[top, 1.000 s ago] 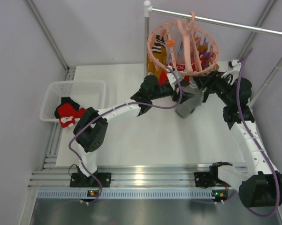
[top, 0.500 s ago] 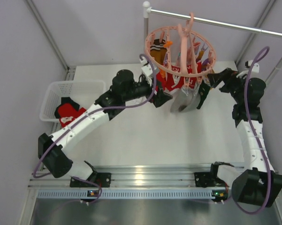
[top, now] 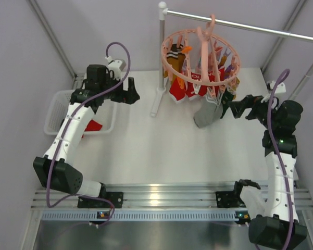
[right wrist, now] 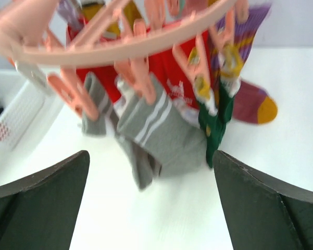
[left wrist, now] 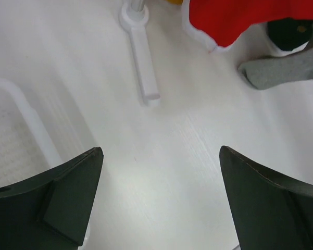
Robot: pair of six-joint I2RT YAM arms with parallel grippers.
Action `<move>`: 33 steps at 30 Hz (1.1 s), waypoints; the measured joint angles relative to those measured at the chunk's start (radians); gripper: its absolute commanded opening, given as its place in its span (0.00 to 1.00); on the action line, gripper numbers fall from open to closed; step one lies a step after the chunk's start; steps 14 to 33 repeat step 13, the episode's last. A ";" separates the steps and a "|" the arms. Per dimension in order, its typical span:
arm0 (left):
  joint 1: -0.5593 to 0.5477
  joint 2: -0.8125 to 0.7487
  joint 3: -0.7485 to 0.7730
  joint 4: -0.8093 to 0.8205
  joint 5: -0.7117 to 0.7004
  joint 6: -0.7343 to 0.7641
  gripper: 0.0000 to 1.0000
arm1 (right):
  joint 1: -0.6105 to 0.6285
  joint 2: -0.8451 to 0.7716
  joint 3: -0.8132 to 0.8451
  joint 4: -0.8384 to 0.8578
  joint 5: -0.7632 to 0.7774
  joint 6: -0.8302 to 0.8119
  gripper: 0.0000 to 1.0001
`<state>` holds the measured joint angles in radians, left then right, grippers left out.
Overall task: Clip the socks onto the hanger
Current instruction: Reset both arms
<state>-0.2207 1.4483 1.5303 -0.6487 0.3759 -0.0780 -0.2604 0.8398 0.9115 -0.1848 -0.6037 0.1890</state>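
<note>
**Left gripper** (left wrist: pixel 160 152): the fingers are spread wide with nothing between them. Bare table (left wrist: pixel 187 172) fills the gap. The rim of the white mesh basket (left wrist: pixel 26 117) lies just outside the finger at the left of the wrist view. The foot of the rail pole (left wrist: pixel 143 67) lies ahead of the fingertips. Farther ahead, towards the other finger, are the hem of a hanging red sock (left wrist: pixel 234 18) and the toe of the grey sock (left wrist: pixel 281 70). Both are well apart from the fingers.

**Right gripper** (right wrist: pixel 151 153): the fingers are released and wide apart, and they grasp nothing. The grey sock hangs directly ahead of the gap, near the fingertips but not touching them. It is pinned by pink clips (right wrist: pixel 140 78) on the ring of the hanger (right wrist: pixel 120 52), which crosses above the fingers. A dark green sock (right wrist: pixel 218 120) hangs beside the grey one, towards the finger at the right of the view. A maroon sock with a mustard toe (right wrist: pixel 258 101) shows beyond it.

**Hanger position**: it hangs by its hook from the grey rail (top: pixel 250 26), ahead of the right gripper and well apart from the left gripper.

**Basket contents**: one loose red sock (top: pixel 94 125) is partly hidden under the left arm.
</note>
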 measured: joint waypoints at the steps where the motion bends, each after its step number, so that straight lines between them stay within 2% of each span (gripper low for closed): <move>1: 0.001 -0.014 -0.023 -0.007 -0.018 0.010 0.98 | 0.000 -0.010 -0.010 -0.028 -0.014 -0.023 1.00; 7: -0.005 -0.131 -0.246 -0.016 -0.103 0.072 0.98 | 0.002 0.018 -0.083 -0.219 -0.053 -0.185 1.00; 13: -0.005 -0.169 -0.378 -0.002 -0.136 0.080 0.98 | 0.003 0.003 -0.167 -0.293 -0.048 -0.269 1.00; 33: -0.005 -0.169 -0.378 -0.002 -0.136 0.080 0.98 | 0.003 0.003 -0.167 -0.293 -0.048 -0.269 1.00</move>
